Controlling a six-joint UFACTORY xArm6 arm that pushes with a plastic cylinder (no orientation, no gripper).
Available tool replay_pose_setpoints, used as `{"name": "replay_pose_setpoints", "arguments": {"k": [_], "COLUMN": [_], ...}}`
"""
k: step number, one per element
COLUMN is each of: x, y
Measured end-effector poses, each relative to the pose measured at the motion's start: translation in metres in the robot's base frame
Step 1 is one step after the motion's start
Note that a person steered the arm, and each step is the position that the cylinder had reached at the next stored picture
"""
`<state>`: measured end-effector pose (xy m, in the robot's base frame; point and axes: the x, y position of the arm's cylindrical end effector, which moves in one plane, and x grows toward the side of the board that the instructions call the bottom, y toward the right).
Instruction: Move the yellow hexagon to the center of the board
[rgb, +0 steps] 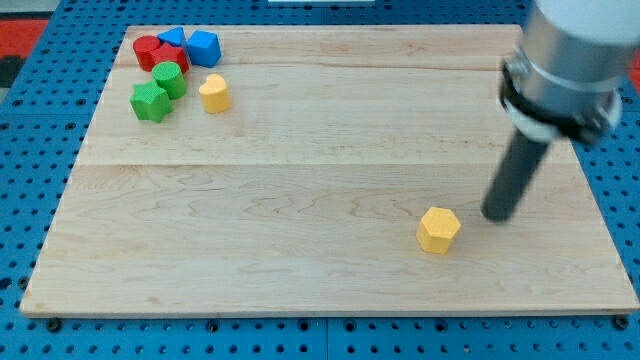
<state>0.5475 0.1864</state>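
Observation:
The yellow hexagon (438, 230) lies on the wooden board (300, 200) at the view's lower right. My tip (497, 216) rests on the board just to the right of the hexagon, a short gap away and slightly higher in the view. The rod rises up and to the right into the arm's grey body at the view's top right corner.
A cluster sits at the view's top left: a red block (148, 50), a second red block (174, 58) half hidden, a blue block (172, 39), a blue block (204, 47), a green block (168, 78), a green star-like block (150, 102), and a yellow block (214, 93).

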Motion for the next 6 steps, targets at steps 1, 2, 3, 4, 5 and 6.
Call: {"name": "replay_pose_setpoints", "arguments": {"k": [1,2,3,4,5,6], "x": [0.025,-0.001,-0.025,-0.040,-0.039,-0.067], "y": [-0.025,-0.071,-0.138,-0.121,-0.098,-0.138]}}
